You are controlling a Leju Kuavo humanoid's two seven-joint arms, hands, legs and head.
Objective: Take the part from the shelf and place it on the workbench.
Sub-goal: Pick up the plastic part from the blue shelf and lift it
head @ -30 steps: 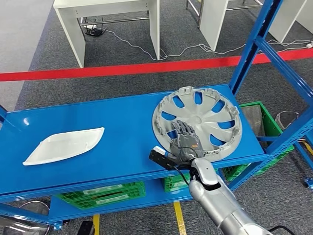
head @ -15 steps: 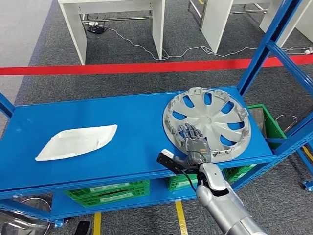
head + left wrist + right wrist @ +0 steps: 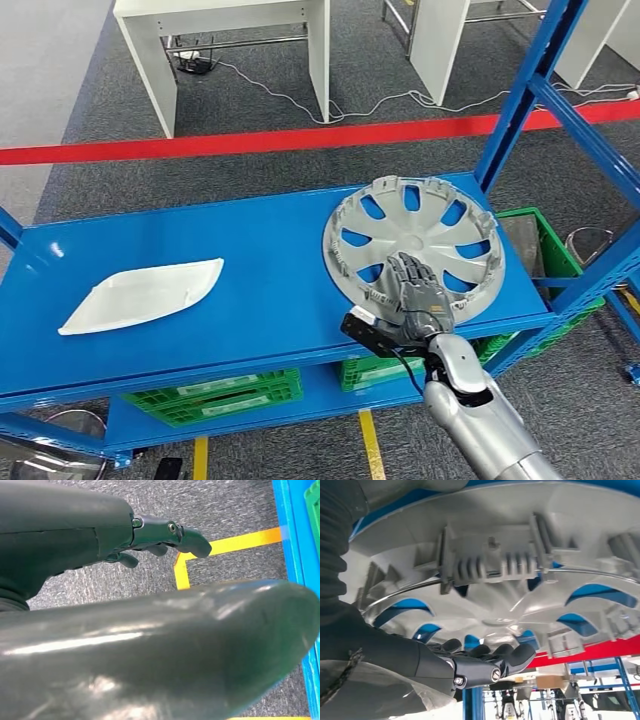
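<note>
No brand or writing can be read on anything; the labels on the green crates [image 3: 219, 392] under the shelf are too blurred. The silver hubcap [image 3: 415, 240] lies inner side up at the right end of the blue shelf [image 3: 249, 290], its near edge at the shelf's front lip. The right hand [image 3: 413, 292] lies on the hubcap's near rim, fingers spread flat over the spokes; whether it actually grips the rim I cannot tell. A white curved panel [image 3: 140, 296] rests well apart to the left. The left hand [image 3: 166, 535] hangs over the floor, fingers loosely apart, holding nothing.
</note>
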